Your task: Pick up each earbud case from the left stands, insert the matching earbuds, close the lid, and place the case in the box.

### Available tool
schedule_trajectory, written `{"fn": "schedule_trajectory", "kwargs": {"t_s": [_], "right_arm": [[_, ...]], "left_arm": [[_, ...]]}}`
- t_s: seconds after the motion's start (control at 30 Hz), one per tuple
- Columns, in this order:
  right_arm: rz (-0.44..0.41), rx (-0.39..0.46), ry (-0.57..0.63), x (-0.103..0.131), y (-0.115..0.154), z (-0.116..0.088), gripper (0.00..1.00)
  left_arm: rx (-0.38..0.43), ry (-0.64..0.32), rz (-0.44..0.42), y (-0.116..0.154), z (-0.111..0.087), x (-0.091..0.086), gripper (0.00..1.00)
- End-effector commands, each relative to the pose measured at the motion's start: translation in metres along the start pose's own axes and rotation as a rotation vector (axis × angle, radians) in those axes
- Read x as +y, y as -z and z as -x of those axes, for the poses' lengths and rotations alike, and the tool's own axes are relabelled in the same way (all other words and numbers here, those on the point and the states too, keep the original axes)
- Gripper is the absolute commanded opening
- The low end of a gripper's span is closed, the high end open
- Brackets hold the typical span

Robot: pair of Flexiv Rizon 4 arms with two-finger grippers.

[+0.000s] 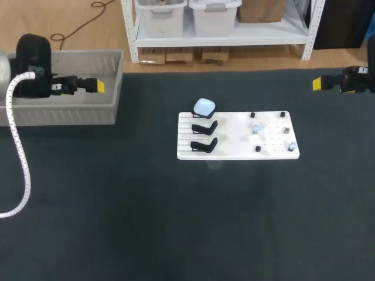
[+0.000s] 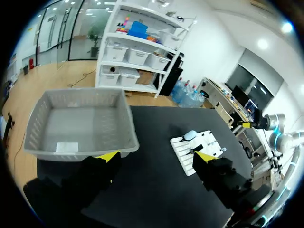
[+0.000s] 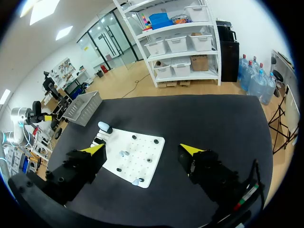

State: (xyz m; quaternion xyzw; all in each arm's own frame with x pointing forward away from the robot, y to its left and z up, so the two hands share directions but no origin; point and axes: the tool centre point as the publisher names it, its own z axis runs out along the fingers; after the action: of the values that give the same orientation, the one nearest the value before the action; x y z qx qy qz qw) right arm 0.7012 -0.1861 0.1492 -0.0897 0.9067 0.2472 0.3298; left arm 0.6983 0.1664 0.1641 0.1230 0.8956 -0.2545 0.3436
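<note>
Left gripper (image 1: 97,86) hangs over the right end of the grey box (image 1: 64,111), tip pointing across the table (image 1: 117,205). In its wrist view (image 2: 156,156) the two yellow-tipped fingers stand wide apart with nothing between them: open, empty. The box (image 2: 80,118) lies just ahead of and under one finger, and the white board (image 2: 197,149) lies ahead of the other. Right gripper (image 1: 317,84) hangs at the far right of the table, tip pointing back toward the left arm. In its wrist view (image 3: 142,149) the fingers are likewise spread and hold nothing. The board (image 3: 135,164) lies ahead of it, roughly between the fingers. Earbud case (image 1: 204,106), pale blue with its lid shut, sits on the rearmost stand at the board's (image 1: 234,146) left end. It is well ahead of both grippers and touched by neither, nearer the left gripper's side of the board. It also shows in the left wrist view (image 2: 190,135) and the right wrist view (image 3: 103,126). The other two black stands (image 1: 204,126) beside the case are bare. On the right gripper's half of the board stand small pale earbuds (image 1: 256,129) among black pegs (image 1: 252,115); too small to count with confidence. The box is well apart from the board, on the left gripper's side.
</note>
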Motion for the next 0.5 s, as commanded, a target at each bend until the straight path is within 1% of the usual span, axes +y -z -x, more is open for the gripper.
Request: {"fn": "schedule_trajectory", "kwargs": {"t_s": [0.03,0.07,0.13,0.17,0.23,0.27,0.33,0.37,0.5], "right_arm": [[-0.002,0.001,0.000,0.000,0.000,0.000,1.00],[-0.002,0.001,0.000,0.000,0.000,0.000,1.00],[-0.002,0.001,0.000,0.000,0.000,0.000,1.00],[-0.002,0.001,0.000,0.000,0.000,0.000,1.00],[-0.002,0.001,0.000,0.000,0.000,0.000,1.00],[-0.002,0.001,0.000,0.000,0.000,0.000,1.00],[-0.002,0.001,0.000,0.000,0.000,0.000,1.00],[-0.002,0.001,0.000,0.000,0.000,0.000,1.00],[-0.002,0.001,0.000,0.000,0.000,0.000,1.00]], "left_arm": [[-0.041,-0.069,-0.087,0.006,-0.001,0.003,1.00],[-0.032,-0.092,-0.118,0.006,0.000,0.001,1.00],[-0.020,-0.135,-0.132,0.006,0.002,-0.002,1.00],[-0.012,-0.156,-0.153,0.005,0.004,-0.003,1.00],[-0.005,-0.221,-0.186,0.003,0.007,-0.007,1.00],[-0.003,-0.260,-0.222,0.003,0.007,-0.009,1.00],[0.010,-0.317,-0.245,0.001,0.009,-0.014,1.00],[0.017,-0.351,-0.291,-0.001,0.009,-0.017,1.00],[0.040,-0.445,-0.350,-0.008,0.011,-0.023,1.00]]}}
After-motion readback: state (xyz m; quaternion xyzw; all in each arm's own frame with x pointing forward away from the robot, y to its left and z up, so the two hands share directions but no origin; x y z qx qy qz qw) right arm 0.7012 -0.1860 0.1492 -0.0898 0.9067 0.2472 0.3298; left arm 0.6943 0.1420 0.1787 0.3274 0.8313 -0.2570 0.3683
